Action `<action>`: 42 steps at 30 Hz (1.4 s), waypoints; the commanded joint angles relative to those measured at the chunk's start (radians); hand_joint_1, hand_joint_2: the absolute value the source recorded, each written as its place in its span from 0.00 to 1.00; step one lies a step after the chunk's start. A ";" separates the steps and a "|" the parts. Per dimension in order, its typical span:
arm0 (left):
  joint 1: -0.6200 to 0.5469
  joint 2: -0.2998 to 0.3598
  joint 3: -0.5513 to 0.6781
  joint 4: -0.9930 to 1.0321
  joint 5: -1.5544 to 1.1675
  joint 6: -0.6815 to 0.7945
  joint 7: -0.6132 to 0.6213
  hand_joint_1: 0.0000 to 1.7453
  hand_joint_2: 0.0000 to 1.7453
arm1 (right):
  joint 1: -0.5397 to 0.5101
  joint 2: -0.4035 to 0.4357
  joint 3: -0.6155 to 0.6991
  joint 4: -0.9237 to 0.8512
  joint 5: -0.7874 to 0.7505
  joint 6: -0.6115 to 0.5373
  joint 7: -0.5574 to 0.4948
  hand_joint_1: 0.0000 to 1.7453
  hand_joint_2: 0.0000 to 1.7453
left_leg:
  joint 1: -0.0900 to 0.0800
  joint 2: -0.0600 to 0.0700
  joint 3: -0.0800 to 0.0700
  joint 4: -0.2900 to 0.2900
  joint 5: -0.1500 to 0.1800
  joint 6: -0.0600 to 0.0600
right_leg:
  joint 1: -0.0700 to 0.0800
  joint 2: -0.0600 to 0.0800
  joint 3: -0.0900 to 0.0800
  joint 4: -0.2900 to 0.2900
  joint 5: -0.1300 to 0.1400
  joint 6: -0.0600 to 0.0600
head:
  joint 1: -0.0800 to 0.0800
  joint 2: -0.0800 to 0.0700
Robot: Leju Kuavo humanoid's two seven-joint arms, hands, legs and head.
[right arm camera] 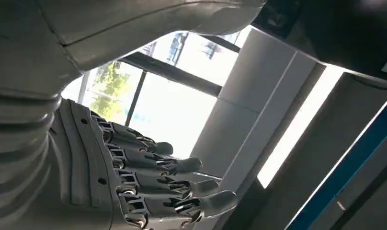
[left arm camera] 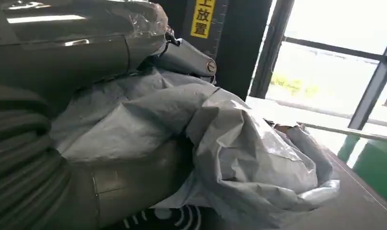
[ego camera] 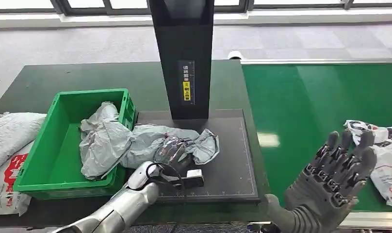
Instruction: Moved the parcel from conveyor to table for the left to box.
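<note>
Parcel [ego camera: 150, 143]: one grey crumpled plastic bag, lying across the dark mat [ego camera: 233, 165] w/ another grey bag draped over the rim of the green bin [ego camera: 43, 150] and into it. Left hand [ego camera: 172, 151] is on the parcel's middle, fingers curled into the wrinkled plastic, gripping it; in the left wrist view the grey plastic [left arm camera: 239, 158] bunches up against the thumb and palm, w/ the black post and its yellow label [left arm camera: 202, 18] behind. Left arm [ego camera: 121, 206] comes in low from the bottom edge, angled up and to the right toward the mat. Count: 1 green bin, on the dark table [ego camera: 87, 75] left of the mat; 1 black upright post [ego camera: 184, 53] standing at the mat's far edge; 1 white printed bag [ego camera: 383, 150] on the green conveyor belt [ego camera: 320, 102] at the right edge; 2 white sacks [ego camera: 9, 145] w/ red print left of the bin, stacked or overlapping, can't tell which. Right hand [ego camera: 337, 170] is raised above the belt's near edge, palm away, fingers apart and pointing up, holding nothing; it's near the white printed bag but not touching. Right wrist view shows the same fingers [right arm camera: 153, 184] spread, slightly bent, w/ windows behind.
</note>
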 commanded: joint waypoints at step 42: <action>0.334 0.126 0.520 -0.963 0.419 0.103 -0.220 1.00 1.00 | -0.099 -0.051 0.106 0.200 -0.027 0.001 0.005 0.00 1.00 | -0.002 0.001 0.005 -0.004 0.000 0.004 | -0.002 0.000 0.005 -0.003 -0.002 0.000 | 0.000 0.000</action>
